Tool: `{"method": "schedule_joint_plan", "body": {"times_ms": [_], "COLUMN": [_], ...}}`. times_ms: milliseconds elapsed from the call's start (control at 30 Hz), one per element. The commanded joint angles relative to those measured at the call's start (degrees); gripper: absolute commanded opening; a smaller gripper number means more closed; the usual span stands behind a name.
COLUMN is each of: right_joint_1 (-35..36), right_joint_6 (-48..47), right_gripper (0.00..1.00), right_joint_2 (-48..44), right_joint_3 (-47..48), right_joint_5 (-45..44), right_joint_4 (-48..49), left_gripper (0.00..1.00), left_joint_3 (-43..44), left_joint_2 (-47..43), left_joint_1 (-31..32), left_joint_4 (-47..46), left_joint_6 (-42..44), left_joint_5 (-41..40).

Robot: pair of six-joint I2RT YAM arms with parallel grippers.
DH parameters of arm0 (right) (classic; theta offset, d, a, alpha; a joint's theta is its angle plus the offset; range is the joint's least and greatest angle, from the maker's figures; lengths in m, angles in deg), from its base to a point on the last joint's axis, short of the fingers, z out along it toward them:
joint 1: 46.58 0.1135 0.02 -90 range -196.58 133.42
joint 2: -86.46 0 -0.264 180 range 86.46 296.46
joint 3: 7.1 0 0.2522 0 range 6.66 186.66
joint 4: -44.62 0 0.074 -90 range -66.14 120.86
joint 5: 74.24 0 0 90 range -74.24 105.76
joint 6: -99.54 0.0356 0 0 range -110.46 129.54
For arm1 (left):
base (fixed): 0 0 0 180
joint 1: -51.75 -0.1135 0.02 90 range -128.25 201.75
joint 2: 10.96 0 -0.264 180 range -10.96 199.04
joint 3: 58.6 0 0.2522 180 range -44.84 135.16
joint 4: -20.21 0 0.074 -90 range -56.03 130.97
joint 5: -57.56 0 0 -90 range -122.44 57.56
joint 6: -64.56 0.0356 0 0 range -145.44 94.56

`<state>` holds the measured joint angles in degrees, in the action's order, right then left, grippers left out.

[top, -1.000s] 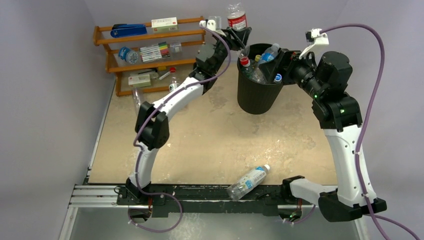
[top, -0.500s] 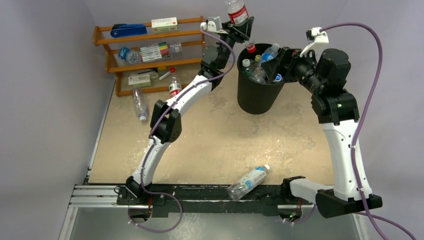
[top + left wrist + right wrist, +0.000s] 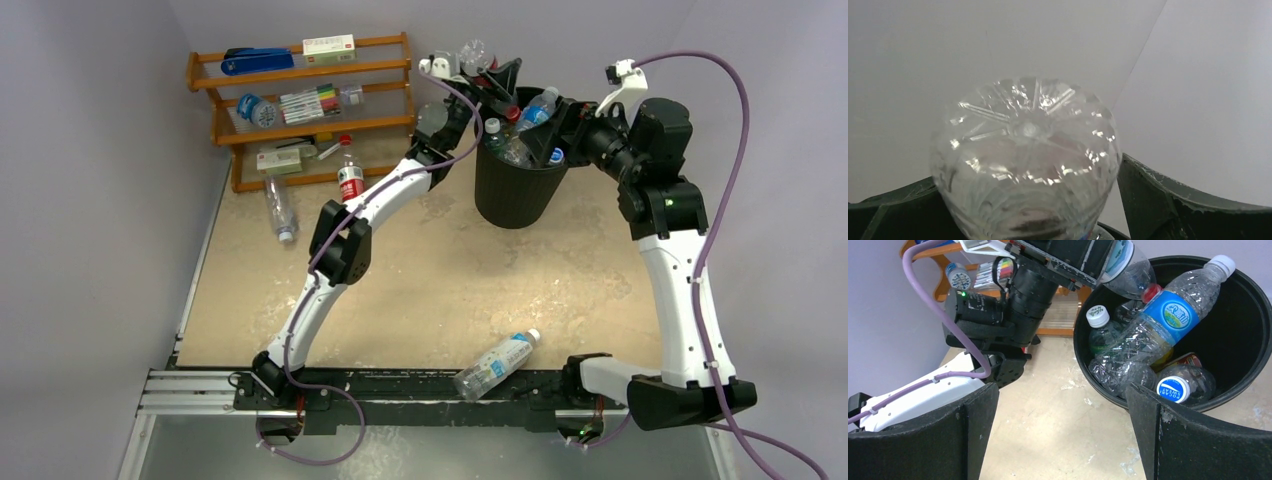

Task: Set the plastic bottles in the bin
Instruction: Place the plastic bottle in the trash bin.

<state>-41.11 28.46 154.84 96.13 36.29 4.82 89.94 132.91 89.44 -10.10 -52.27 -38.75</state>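
While the clear bottle [image 3: 1025, 155] hangs tilted over the far-left rim of the bin [image 3: 515, 195], its neck towards the mouth and its body clamped between the left jaws, the risk lies in what waits below it. The bin is heaped nearly to its rim. A blue-labelled bottle [image 3: 1168, 315] leans across the pile with its white cap poking above the edge, and a white-capped bottle [image 3: 1098, 322] stands close under the held one.

If the held bottle is let go from this height, it may strike that slanted bottle and skid off the heap. It could then tumble over the rim onto the worktop [image 3: 420, 270], or lever the leaning bottle out with it. If it is lowered too far, the left jaws could press the rim and tip the bin.

The right jaws stand wide and empty just beside the opposite rim, so any reach across the mouth brings the two arms close to touching.

Further out, a lying bottle [image 3: 497, 363] rests at the near edge of the worktop, partly over the rail, where a nudge could roll it off. An upright bottle [image 3: 349, 172] and a fallen bottle [image 3: 279, 210] sit near the wooden rack [image 3: 300, 110], close to the left arm [image 3: 340, 245].
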Motion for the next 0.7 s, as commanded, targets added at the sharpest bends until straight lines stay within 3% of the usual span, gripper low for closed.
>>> {"method": "schedule_joint_plan", "body": {"times_ms": [0, 233, 500, 667], "right_joint_1": [-0.29, -0.38, -0.38, -0.38], "right_joint_6": [0.49, -0.36, 0.18, 1.24], "right_gripper": [1.0, 1.0, 1.0, 1.0], "right_joint_2": [-0.18, -0.34, -0.61, -1.15], "right_joint_3": [-0.32, 0.44, -0.06, -0.34], "right_joint_5": [2.86, 2.72, 3.57, 4.64], "right_joint_4": [4.12, 2.65, 2.9, 3.0], "left_gripper": [0.94, 0.94, 0.94, 0.94], "left_joint_3": [-2.16, -8.34, -24.1, -24.11], "left_joint_2": [-5.05, -16.81, -31.61, -29.16], "left_joint_1": [0.06, -2.9, -3.77, -3.77], "left_joint_4": [-1.83, 4.39, 5.01, 3.88], "left_joint_6": [1.21, 1.55, 0.6, -4.97], "left_joint_5": [1.42, 4.14, 8.09, 10.5]}}
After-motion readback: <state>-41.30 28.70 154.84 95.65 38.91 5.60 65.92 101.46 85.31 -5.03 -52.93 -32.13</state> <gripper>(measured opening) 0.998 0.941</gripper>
